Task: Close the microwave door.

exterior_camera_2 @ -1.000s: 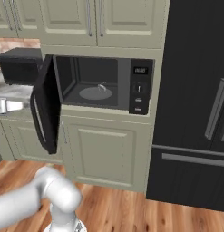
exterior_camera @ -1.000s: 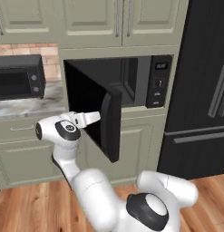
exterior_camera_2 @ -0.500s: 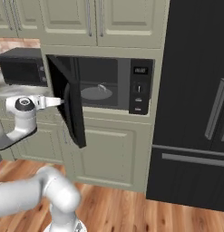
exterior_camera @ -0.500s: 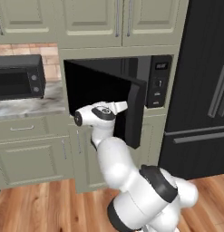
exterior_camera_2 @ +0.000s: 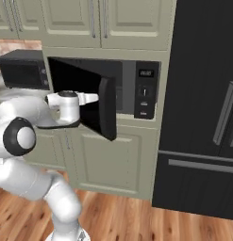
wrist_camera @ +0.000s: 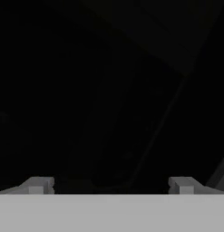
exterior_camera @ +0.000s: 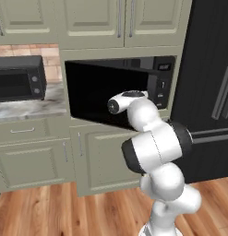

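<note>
The black built-in microwave [exterior_camera: 162,85] sits in the cream cabinet wall, its control panel [exterior_camera_2: 145,94] on the right. The glossy black microwave door [exterior_camera_2: 75,75] stands partly open, angled out from its left hinge, with the curved handle [exterior_camera_2: 107,109] at its free edge. In the left base view the door [exterior_camera: 90,92] covers most of the cavity. My gripper [exterior_camera_2: 92,98] rests against the door's outer face, just left of the handle. In the hand view the gripper [wrist_camera: 109,186] faces the dark panel at close range, and the fingertips [wrist_camera: 38,185] stand wide apart with nothing between them.
A smaller black toaster oven [exterior_camera: 18,78] stands on the marble counter [exterior_camera: 27,108] at left. The tall black fridge [exterior_camera_2: 203,117] fills the right side. Cream cabinets [exterior_camera: 101,161] run below, above a wood floor [exterior_camera_2: 122,216].
The microwave door has swung further toward the cavity. My arm and hand have swept rightward with it, staying against its outer face.
</note>
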Robot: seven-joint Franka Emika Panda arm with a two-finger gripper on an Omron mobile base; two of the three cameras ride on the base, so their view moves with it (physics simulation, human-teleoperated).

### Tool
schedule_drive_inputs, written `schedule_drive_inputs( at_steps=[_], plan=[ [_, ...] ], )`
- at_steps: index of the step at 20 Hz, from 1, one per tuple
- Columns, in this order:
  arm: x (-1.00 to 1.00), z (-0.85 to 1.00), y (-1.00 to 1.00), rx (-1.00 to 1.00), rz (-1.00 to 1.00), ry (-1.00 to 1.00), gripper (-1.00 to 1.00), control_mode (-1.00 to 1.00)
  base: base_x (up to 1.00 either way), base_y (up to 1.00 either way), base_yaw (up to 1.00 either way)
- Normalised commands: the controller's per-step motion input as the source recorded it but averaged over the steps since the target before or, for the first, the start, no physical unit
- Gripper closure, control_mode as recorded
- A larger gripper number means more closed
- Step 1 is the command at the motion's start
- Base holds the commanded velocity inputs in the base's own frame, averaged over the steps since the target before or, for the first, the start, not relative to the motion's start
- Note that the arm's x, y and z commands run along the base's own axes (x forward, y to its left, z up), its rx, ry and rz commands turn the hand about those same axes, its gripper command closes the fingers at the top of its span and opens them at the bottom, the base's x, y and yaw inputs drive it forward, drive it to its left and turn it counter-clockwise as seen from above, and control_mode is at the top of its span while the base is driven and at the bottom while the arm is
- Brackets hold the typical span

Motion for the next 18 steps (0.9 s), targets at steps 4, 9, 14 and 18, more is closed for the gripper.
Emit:
schedule_drive_inputs(
  at_steps=[4, 9, 14, 18],
  plan=[
    [1.00, 0.00, -0.33, 0.08, 0.25, 0.00, -1.00, -1.00, 0.00, 0.00, 0.00],
    [0.76, 0.06, -0.04, 0.04, 0.21, 0.00, -1.00, -1.00, 0.00, 0.00, 0.00],
    [0.77, 0.10, -0.01, 0.01, 0.17, 0.00, -1.00, -1.00, 0.00, 0.00, 0.00],
    [0.85, 0.27, 0.00, 0.00, 0.12, 0.00, -1.00, -1.00, 0.00, 0.00, 0.00]
  ],
)
